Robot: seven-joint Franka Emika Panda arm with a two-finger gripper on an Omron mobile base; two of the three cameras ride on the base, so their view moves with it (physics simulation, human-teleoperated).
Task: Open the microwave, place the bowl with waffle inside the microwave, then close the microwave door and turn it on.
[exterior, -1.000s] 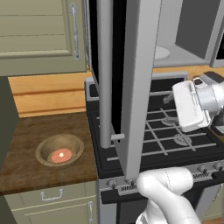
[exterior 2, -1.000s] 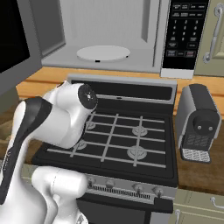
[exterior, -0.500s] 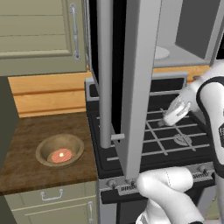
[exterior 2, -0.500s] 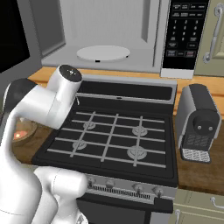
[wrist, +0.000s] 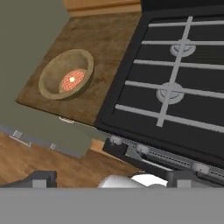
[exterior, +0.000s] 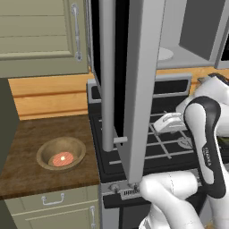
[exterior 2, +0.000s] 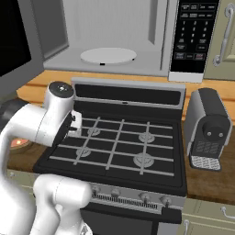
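**Bowl waits on the left counter; door stands open**

Farthest left, the round tan-brown wooden bowl sits on the dark brown counter just beside the black gas stove, with the small reddish-pink waffle lying loose at its bottom. I judge the bowl rigid and fairly light; I'd pinch its thick rim and keep it level so the waffle doesn't slide. The silver-framed microwave door hangs wide open, blocking part of the stove from the left camera. Behind it, the silver-grey microwave shows its white turntable. My gripper hovers over the burners, jaws spread and empty; its fingertips are barely visible.
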